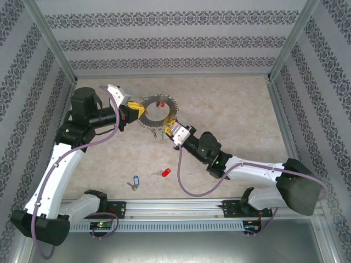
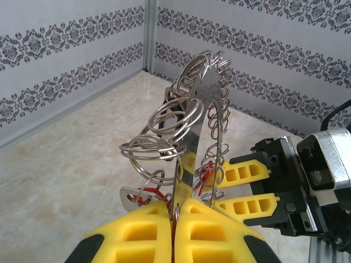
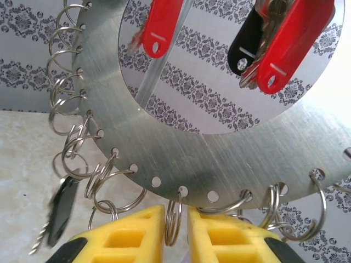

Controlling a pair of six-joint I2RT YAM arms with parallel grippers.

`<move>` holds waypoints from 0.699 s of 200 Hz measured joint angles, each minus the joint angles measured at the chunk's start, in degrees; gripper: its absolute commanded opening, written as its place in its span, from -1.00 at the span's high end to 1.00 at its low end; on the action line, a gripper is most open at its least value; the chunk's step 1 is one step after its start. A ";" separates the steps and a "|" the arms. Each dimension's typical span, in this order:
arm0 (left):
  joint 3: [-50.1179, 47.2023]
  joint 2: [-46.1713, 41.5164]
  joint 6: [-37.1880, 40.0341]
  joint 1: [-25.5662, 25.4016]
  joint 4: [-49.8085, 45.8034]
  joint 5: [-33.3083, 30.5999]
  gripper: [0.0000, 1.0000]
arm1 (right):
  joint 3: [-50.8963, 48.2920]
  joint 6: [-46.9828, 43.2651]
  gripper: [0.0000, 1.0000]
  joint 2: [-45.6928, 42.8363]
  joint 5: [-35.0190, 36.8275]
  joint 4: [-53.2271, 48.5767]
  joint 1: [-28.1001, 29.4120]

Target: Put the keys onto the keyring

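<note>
The keyring (image 1: 159,113), a grey metal disc with an open centre and a fringe of small split rings, is held up off the table between both arms. My left gripper (image 1: 136,112) is shut on its left rim; the yellow pads (image 2: 148,230) pinch the plate's edge (image 2: 201,109). My right gripper (image 1: 169,129) sits under the lower right rim. Its jaws (image 3: 176,212) stand narrowly apart around one small split ring (image 3: 174,222), with a sliver of gap on the right. Two keys lie on the table, one with a red tag (image 1: 166,172) and one with a blue tag (image 1: 135,181).
Red tags (image 3: 290,44) and a black tag (image 3: 247,46) hang from the keyring's upper part. A dark, blurred tag (image 3: 63,205) dangles at its lower left. Patterned walls (image 1: 164,44) close in the beige table (image 1: 236,109) on three sides; a metal rail (image 1: 175,207) runs along the near edge.
</note>
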 measured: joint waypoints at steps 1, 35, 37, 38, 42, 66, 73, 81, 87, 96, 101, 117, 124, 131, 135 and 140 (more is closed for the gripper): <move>0.00 0.00 0.00 0.00 0.00 0.00 1.00 | 0.00 0.00 0.63 0.00 0.02 0.00 0.00; -0.22 0.00 -0.37 0.00 0.15 -0.09 1.00 | 0.00 0.04 0.75 0.26 0.28 0.04 0.00; -0.28 0.00 -0.39 0.00 0.17 -0.17 1.00 | 0.00 0.02 0.75 0.28 0.31 0.07 0.00; -0.28 0.00 -0.39 0.00 0.17 -0.17 1.00 | 0.00 0.02 0.75 0.28 0.31 0.07 0.00; -0.33 0.00 -0.42 0.00 0.22 -0.26 1.00 | 0.00 0.00 0.77 0.31 0.33 0.04 0.00; -0.59 0.00 -1.31 0.00 0.50 -1.14 1.00 | 0.00 -0.02 0.85 0.33 0.57 0.00 0.00; -0.63 0.00 -1.75 0.00 0.66 -1.51 1.00 | 0.00 -0.02 0.87 0.33 0.70 0.00 0.00; -0.68 0.00 -2.23 0.00 0.68 -2.03 1.00 | 0.00 0.00 0.92 0.33 0.83 -0.02 0.00; -0.68 0.00 -2.73 0.00 0.66 -2.43 1.00 | 0.00 -0.02 0.95 0.33 0.92 -0.07 0.00; -0.70 0.07 -3.69 0.00 0.66 -3.23 1.00 | 0.00 -0.04 0.95 0.33 1.09 -0.20 0.00; -0.74 0.09 -4.28 0.00 0.66 -3.56 1.00 | 0.00 -0.04 0.95 0.33 1.18 -0.31 0.00; -1.11 0.44 -6.71 0.00 1.03 -4.07 1.00 | 0.00 0.00 1.00 0.31 1.49 -0.81 -0.04; -1.49 0.63 -8.26 0.00 1.33 -4.52 1.00 | 0.00 0.07 1.00 0.15 1.49 -1.36 -0.24; -1.99 0.83 -9.88 0.00 1.62 -5.01 1.00 | 0.00 0.26 1.00 -0.17 1.46 -2.14 -0.50; -2.27 1.03 -10.97 0.00 1.88 -5.20 0.99 | 0.00 0.48 1.00 -0.42 1.14 -2.71 -0.83; -2.51 1.33 -12.20 0.00 1.99 -5.40 0.99 | 0.00 0.85 1.00 -0.81 0.83 -3.56 -1.20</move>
